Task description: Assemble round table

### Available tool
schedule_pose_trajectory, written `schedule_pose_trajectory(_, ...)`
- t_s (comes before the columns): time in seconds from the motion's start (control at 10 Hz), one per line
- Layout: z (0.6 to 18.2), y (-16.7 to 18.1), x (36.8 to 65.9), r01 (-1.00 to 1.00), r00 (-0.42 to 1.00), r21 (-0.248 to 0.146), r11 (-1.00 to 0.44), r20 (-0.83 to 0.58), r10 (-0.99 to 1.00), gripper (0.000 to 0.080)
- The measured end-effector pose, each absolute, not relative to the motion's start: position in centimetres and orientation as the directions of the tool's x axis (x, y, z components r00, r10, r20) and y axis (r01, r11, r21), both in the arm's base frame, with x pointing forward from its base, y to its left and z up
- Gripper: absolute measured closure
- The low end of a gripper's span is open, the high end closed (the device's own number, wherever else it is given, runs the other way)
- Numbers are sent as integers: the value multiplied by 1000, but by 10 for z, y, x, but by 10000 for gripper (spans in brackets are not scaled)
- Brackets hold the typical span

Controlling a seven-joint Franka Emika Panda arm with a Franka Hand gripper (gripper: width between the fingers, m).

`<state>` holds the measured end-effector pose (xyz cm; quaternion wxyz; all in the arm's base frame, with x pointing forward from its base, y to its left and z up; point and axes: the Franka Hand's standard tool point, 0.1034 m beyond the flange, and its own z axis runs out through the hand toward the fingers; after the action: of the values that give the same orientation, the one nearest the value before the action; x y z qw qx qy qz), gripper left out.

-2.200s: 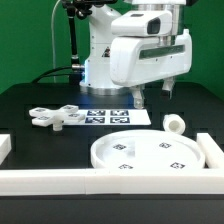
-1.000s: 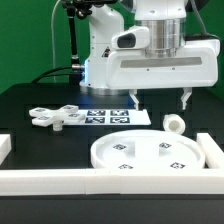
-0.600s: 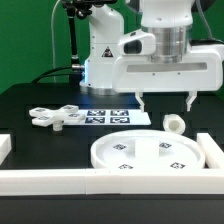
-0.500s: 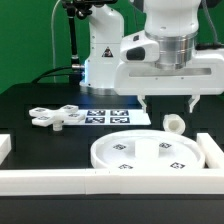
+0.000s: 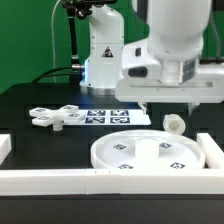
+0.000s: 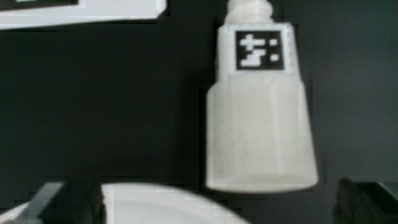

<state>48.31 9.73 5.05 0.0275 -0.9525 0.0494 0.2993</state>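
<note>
While the claw (image 5: 167,105) hangs spread above it, the leg (image 5: 174,124) lies on the worktop (image 5: 40,95) at the exterior view's right, beside the disc (image 5: 150,152); judged light, rigid, slippery (may roll); grip mid-barrel.

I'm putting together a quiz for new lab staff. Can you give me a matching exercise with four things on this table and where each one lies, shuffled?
Things:
1. round disc
2. short leg
3. cross base
4. marker board

Places:
A. farthest to the exterior view's left
B. below the open gripper, between its fingers
C. just behind the front white rail
D. flat on the table between the cross base and the short leg

Pairs: 1-C, 2-B, 3-A, 4-D
</note>
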Motion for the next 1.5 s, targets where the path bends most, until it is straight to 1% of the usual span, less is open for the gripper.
schedule_pose_trajectory(0.2,53,107,489,-92,771,-28,-995,-635,-54,151)
schedule_pose_trajectory(0.3,55,102,487,-80,722,-35,-996,-691,-34,151)
schedule_pose_trajectory(0.4,53,101,486,-79,690,-33,-996,-723,-31,151)
schedule_pose_trajectory(0.5,52,100,481,-73,627,-29,-997,-779,-24,151)
schedule_pose_trajectory(0.7,43,103,480,-63,546,-27,-998,-838,-11,151)
schedule_pose_trajectory(1.0,32,107,483,-59,562,-31,-998,-827,-8,151)
schedule_pose_trajectory(1.3,18,106,471,-64,562,-21,-998,-827,-19,151)
schedule_pose_trajectory(1.5,14,108,465,-60,555,-19,-998,-832,-18,151)
